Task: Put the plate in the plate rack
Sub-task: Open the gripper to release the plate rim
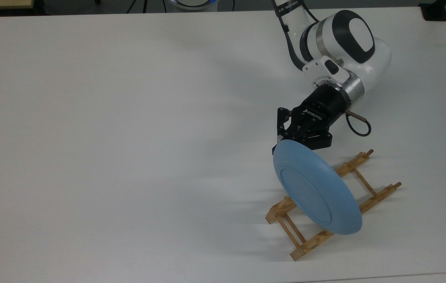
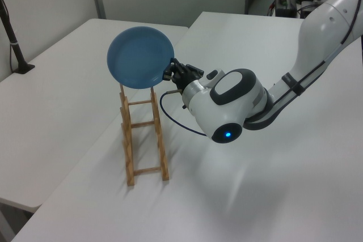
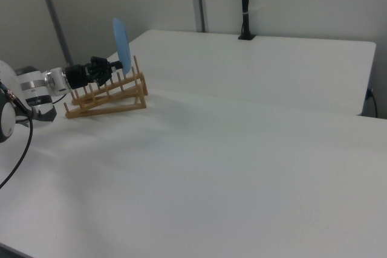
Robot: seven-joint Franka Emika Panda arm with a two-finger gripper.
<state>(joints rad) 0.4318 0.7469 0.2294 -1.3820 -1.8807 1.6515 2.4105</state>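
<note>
The light-blue plate (image 1: 317,192) stands on edge, tilted, over the wooden plate rack (image 1: 279,210). My gripper (image 1: 285,143) is shut on the plate's rim at its upper left in the top view. In the left view the plate (image 2: 140,56) hangs above the far end of the rack (image 2: 144,140), with the gripper (image 2: 170,72) at its right rim. The right view shows the plate (image 3: 123,45) edge-on over the rack's pegs (image 3: 109,98), the gripper (image 3: 112,64) beside it. I cannot tell whether the plate touches the rack.
The rack lies on a wide white table (image 1: 128,137), near its front right corner in the top view. A black post (image 2: 14,43) stands on the neighbouring table at the left view's left. My arm (image 1: 340,43) reaches in from the back right.
</note>
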